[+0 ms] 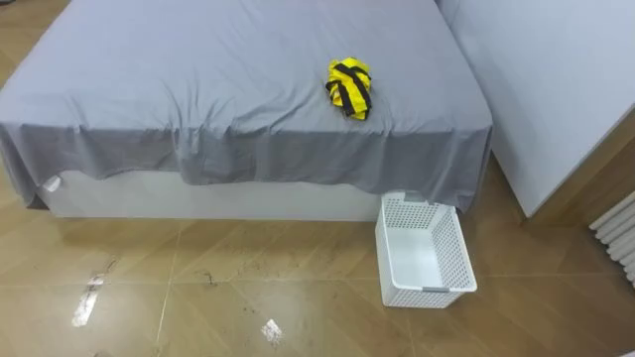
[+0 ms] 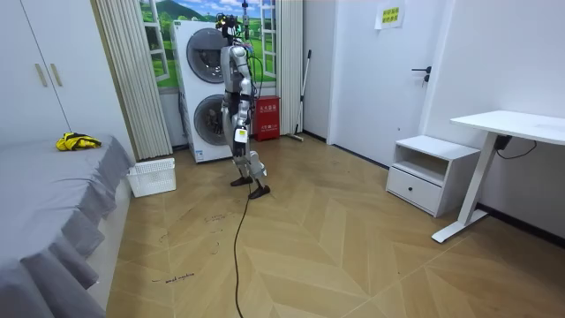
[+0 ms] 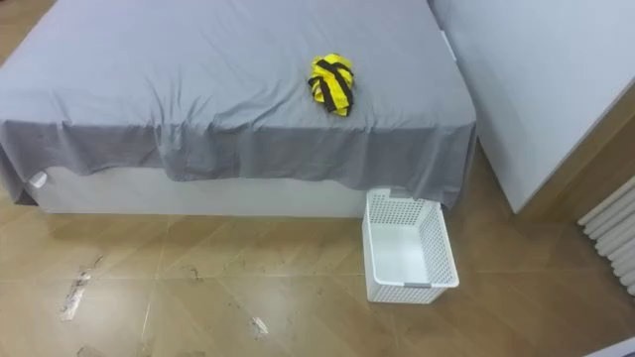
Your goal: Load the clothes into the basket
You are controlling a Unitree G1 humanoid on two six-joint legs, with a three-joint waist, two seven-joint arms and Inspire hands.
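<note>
Wooden floor is lying nearest the camera, in front of the bed. On it a white perforated basket is standing upright, just beside the bed's near edge and close to its right-hand corner. The clothes, a yellow-and-black striped bundle, are lying on top of the bed, on the grey sheet, near that same edge and almost directly behind the basket. In the room view the robot is standing well apart from the bed, just before the stacked washing machines. Its hands are showing too small there; whether they are spread or closed cannot be told.
</note>
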